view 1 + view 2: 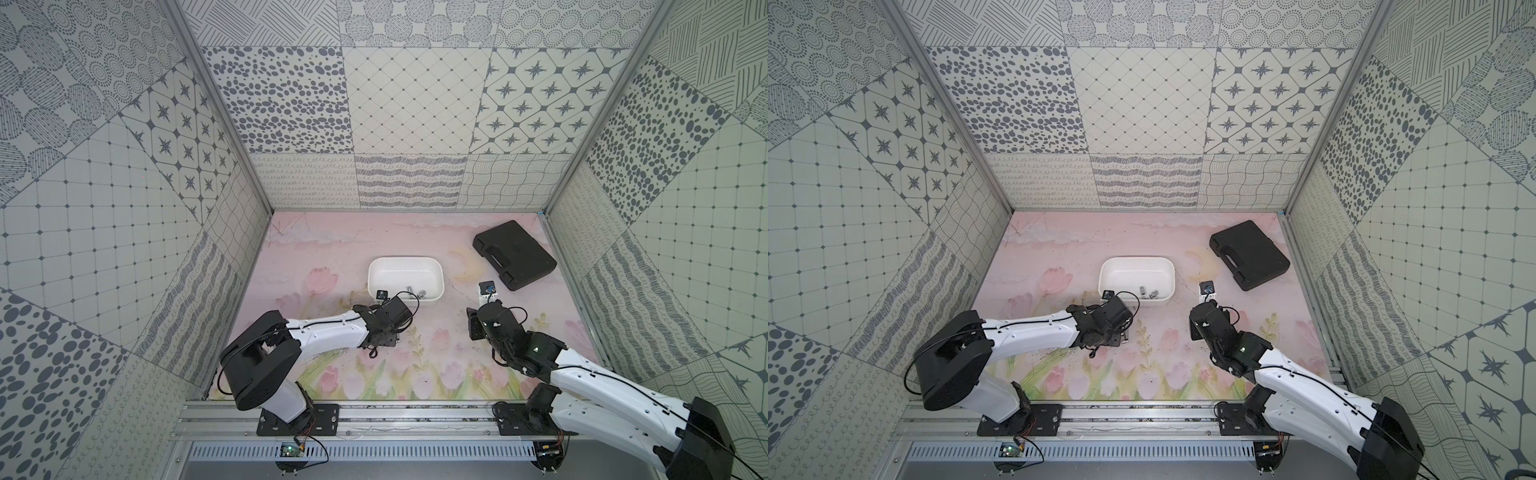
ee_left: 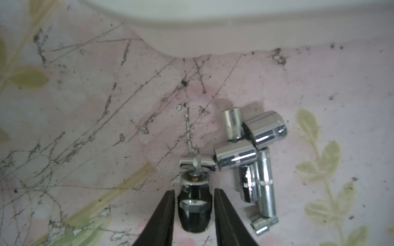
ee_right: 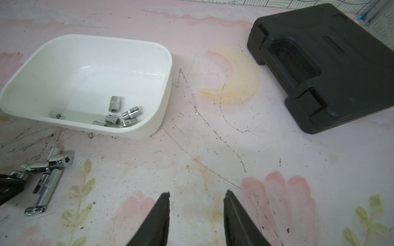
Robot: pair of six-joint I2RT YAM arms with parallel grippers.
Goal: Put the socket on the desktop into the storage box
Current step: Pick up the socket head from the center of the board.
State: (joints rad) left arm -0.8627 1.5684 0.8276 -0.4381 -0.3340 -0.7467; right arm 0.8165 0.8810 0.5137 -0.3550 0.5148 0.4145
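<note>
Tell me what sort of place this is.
Likely a robot test cell, not a workshop: patterned wall panels enclose a flower-printed tabletop, left arm and right arm are mounted on a rail, and sockets lie beside a white storage box.

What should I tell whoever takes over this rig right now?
Left gripper: open, jaws straddling a socket on the desktop, not yet clamped.
Right gripper: open, empty, over the desktop.
Storage box: mid-table, several sockets inside.
Done: those are in.
To do: the straddled socket plus the loose pile beside it.
</note>
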